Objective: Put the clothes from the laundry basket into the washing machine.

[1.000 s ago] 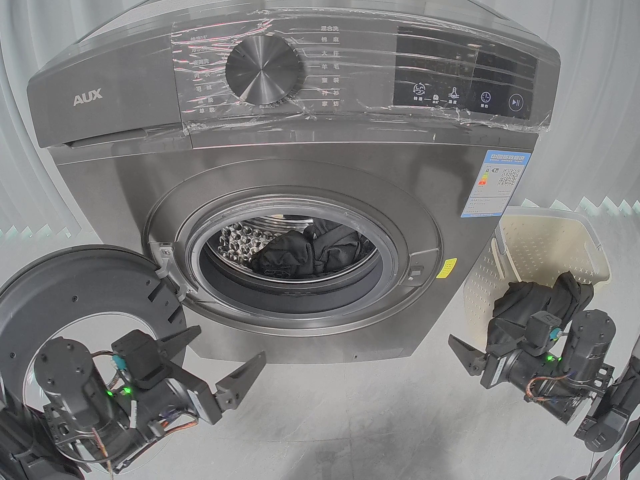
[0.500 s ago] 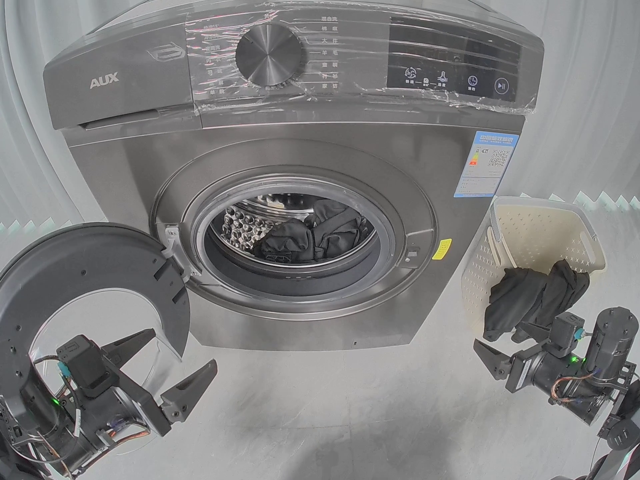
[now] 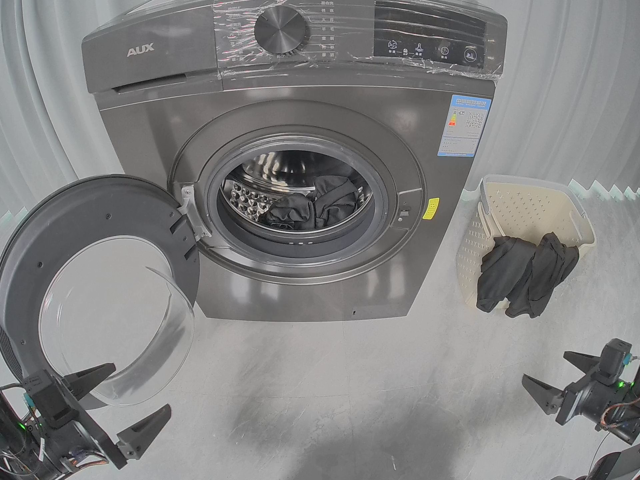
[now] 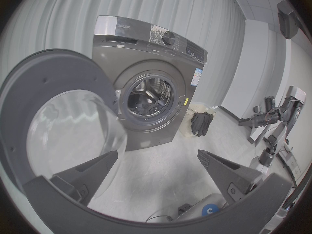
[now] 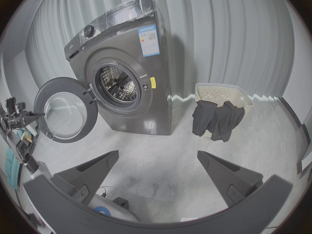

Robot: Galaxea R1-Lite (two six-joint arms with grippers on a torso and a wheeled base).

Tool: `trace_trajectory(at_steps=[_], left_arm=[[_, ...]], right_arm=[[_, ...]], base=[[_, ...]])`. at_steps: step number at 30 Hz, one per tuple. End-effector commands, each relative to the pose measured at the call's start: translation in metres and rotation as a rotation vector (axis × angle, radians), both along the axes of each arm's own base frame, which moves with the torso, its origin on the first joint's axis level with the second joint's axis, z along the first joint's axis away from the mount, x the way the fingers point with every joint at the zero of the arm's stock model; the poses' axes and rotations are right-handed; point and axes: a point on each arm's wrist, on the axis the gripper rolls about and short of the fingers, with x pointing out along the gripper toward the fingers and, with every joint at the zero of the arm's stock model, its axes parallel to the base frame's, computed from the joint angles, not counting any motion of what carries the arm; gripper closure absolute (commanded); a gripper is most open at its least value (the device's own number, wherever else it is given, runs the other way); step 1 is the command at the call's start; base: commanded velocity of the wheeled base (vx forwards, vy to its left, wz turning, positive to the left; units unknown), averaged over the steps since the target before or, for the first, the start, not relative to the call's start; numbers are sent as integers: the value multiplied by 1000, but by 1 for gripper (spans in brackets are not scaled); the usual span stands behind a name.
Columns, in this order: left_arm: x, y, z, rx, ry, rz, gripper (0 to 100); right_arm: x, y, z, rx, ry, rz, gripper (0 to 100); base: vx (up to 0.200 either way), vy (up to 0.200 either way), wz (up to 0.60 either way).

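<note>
partly, clothes (image 3: 527,271) overhang laundry basket (image 3: 533,209).

The floor (image 3: 373,381) is pale grey and smooth, faintly mottled, with thin seams between large tiles. At twelve o'clock the grey washing machine (image 3: 153,128) stands on it, base flat on the tiles. Just beside the machine, at about two o'clock, the cream laundry basket (image 3: 533,198) sits on the same floor. Dark clothes (image 3: 527,275) hang over the basket's near rim. Their lower ends seem to reach the floor, though that is hard to make out.
</note>
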Motion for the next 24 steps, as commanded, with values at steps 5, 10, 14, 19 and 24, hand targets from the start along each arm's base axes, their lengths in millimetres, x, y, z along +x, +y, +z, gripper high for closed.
trace_trajectory(at_steps=[5,10,14,19,24], left_arm=[[-52,42,-21,-6,-79,127,0],[-75,49,-29,-73,-208,192,0],[-83,47,-41,-61,-195,179,0],[-82,47,-41,-50,-190,279,0],[-89,44,-42,-45,-270,385,0]], right_arm=[[-74,-44,-5,49,-248,-218,0],[-98,-46,-19,27,-338,-232,0],[-111,-43,-30,8,-373,-219,0],[-114,-42,-30,11,-402,-211,0],[-113,-43,-35,-28,-377,-272,0]], base=[[0,0,0],[0,0,0],[0,0,0],[0,0,0],[0,0,0]])
